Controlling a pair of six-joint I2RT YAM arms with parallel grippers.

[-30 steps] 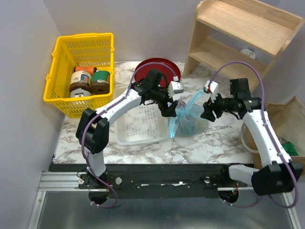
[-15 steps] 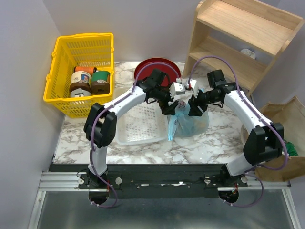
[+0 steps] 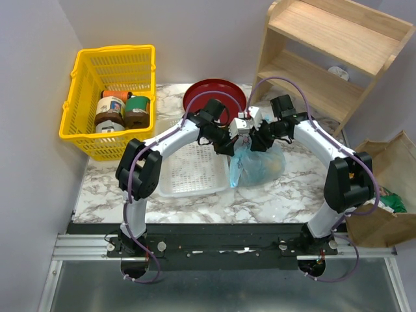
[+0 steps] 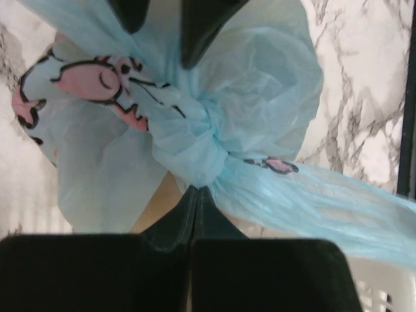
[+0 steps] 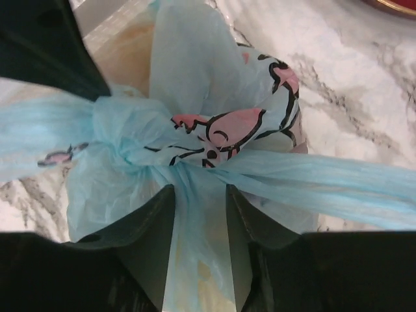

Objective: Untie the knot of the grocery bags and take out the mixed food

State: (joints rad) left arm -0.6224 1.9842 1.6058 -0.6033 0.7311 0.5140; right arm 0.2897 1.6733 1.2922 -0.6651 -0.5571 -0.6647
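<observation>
The light-blue plastic bag (image 3: pixel 259 166) stands tied on the marble table, just right of the white tray. Its knot (image 4: pixel 195 140) has pink and black print beside it. My left gripper (image 4: pixel 195 190) is shut, its tips pinching the plastic at the base of the knot. My right gripper (image 5: pixel 200 192) comes in from the other side, jaws apart, a strip of the bag running between them just below the knot (image 5: pixel 123 133). In the top view both grippers (image 3: pixel 235 138) (image 3: pixel 252 138) meet over the bag's top. The mixed food is hidden; only a tan-orange shape shows through the plastic. The brown paper bag (image 3: pixel 383 175) stands at the right edge.
A white slotted tray (image 3: pixel 192 170) lies left of the bag. A red plate (image 3: pixel 211 92) sits behind the arms. A yellow basket (image 3: pixel 110 52) with jars (image 3: pixel 122 109) stands at the back left. A wooden shelf (image 3: pixel 325 55) rises at the back right.
My right arm swung left from beside the bag to its knot and its jaws narrowed. My left gripper closed at the knot.
</observation>
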